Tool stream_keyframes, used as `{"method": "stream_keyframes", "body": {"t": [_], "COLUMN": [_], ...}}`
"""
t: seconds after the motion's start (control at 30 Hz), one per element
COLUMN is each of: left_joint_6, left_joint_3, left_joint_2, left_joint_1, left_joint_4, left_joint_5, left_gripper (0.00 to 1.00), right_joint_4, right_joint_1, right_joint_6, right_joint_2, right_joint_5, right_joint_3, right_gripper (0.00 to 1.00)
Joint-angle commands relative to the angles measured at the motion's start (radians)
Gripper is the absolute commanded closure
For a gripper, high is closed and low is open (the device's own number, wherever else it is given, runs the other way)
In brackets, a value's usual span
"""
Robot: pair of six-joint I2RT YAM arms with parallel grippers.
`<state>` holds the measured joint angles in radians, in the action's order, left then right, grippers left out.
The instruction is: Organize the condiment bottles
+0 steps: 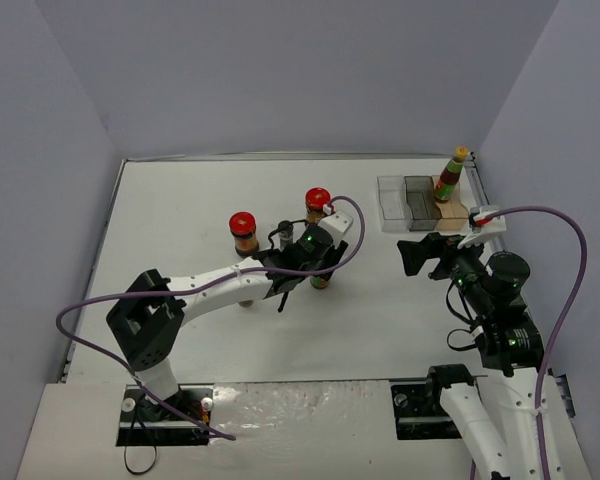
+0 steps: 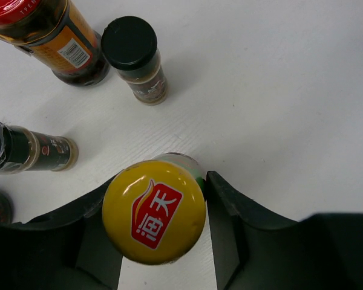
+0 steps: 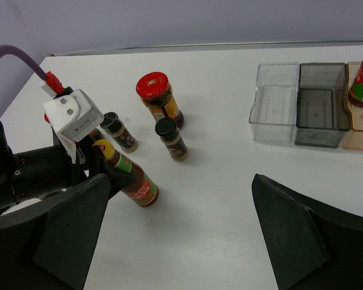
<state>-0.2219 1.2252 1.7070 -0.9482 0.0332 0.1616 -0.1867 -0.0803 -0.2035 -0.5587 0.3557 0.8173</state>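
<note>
Top external view: the worktop (image 1: 180,190) is crossed at its middle by the left arm, while the right arm keeps to the right edge. The three-compartment tray (image 1: 392,203) sits at the far right corner. The tray sauce bottle (image 1: 450,178) stands upright in its amber end compartment, probably the slot meant for the slim pair.

The left gripper (image 2: 163,181) is closed on the held sauce bottle (image 2: 154,211), its fingers clamped below the yellow cap. Whether the bottle's foot rests on the worktop or rides just above it, I cannot tell. The right gripper (image 1: 412,256) hangs spread wide and empty between that bottle and the tray, perhaps waiting for a handover.

The left red-lidded jar (image 1: 243,232) stands apart on the arm's left. The far red-lidded jar (image 1: 317,203) and the nearest black-capped jar (image 2: 133,57) stand close beyond the held bottle, so any lift needs care there.

Rightward the surface is bare up to the tray, apart from the waiting right gripper.
</note>
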Motion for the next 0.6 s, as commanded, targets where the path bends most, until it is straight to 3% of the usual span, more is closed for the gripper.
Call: {"method": "stream_keyframes", "body": {"t": [0.0, 0.1, 0.23, 0.3, 0.37, 0.57], "left_joint_6": [-0.012, -0.016, -0.016, -0.013, -0.011, -0.015], "left_joint_3": [-0.005, -0.031, -0.031, -0.021, 0.001, 0.081], "left_joint_2": [-0.076, -0.073, -0.097, -0.118, -0.144, -0.273], "left_joint_1": [-0.003, -0.001, -0.003, -0.003, -0.003, -0.003], "left_joint_4": [-0.186, -0.205, -0.184, -0.168, -0.134, -0.022], "left_joint_5": [0.021, 0.019, 0.010, 0.016, 0.029, 0.037], "left_gripper": [0.91, 0.75, 0.26, 0.11, 0.03, 0.03], "right_joint_4": [0.065, 0.065, 0.064, 0.064, 0.065, 0.081], "right_joint_1": [-0.006, -0.007, -0.007, -0.006, -0.007, -0.007], "right_joint_6": [0.009, 0.009, 0.012, 0.017, 0.020, 0.027], "right_joint_2": [-0.007, -0.007, -0.007, -0.014, -0.023, -0.061], "right_joint_5": [-0.001, -0.007, -0.008, -0.007, -0.012, 0.015], "right_joint_3": [-0.013, -0.023, -0.021, -0.016, -0.015, -0.014], "right_gripper": [0.00, 0.00, 0.00, 0.00, 0.00, 0.00]}}
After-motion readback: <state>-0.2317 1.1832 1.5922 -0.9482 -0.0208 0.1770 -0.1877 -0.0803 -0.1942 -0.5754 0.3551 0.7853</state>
